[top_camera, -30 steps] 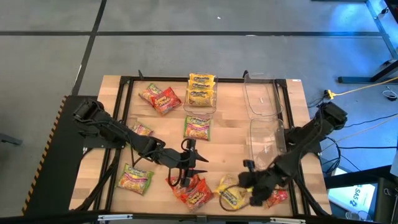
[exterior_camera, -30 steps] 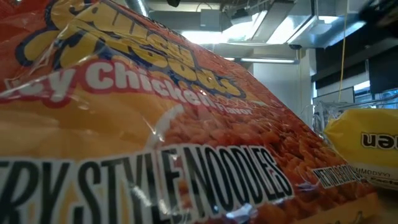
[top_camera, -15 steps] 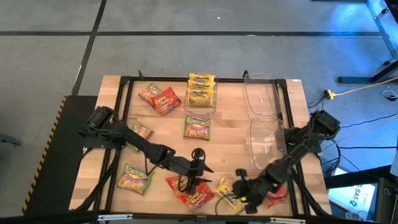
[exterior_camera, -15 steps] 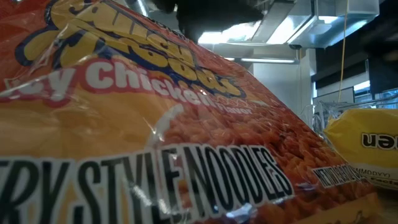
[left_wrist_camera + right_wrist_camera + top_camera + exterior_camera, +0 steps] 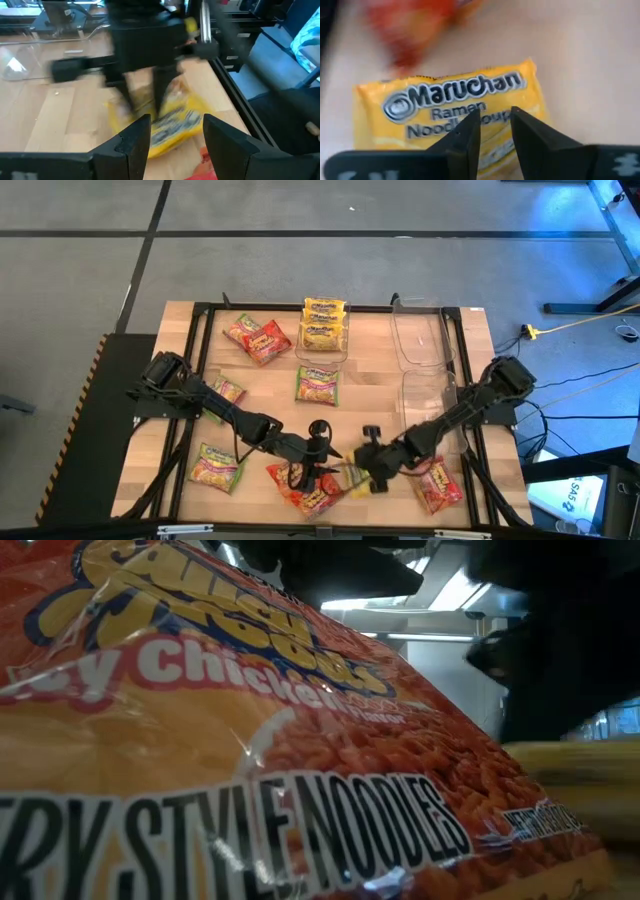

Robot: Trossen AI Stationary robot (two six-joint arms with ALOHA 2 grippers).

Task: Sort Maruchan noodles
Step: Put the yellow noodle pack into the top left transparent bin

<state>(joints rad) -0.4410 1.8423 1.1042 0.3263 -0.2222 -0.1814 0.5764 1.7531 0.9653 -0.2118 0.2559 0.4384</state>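
Note:
My right gripper is near the table's near edge and is shut on a yellow Maruchan noodle packet, whose label fills the right wrist view. My left gripper is open. It hangs just left of that packet, over a red-orange packet lying flat on the wood. The left wrist view shows my right gripper standing on the yellow packet. In the low view the red-orange packet fills the picture, with the yellow one blurred behind it. My right gripper pinches the yellow packet between its two fingers, at the label face near one edge. The fingers come from above, slanting from the table's right. I cannot tell whether the packet is lifted clear.
Two clear bins stand on the right half. A small bin at the far edge holds yellow packets. Red packets lie far left, green ones in the middle and near left. Another red-orange packet lies near right.
My right gripper has moved toward the table's left and a little toward the far edge, taking the yellow packet with it. A red-orange packet that it covered now shows near the right. My left gripper has shifted slightly rightward toward the yellow packet.

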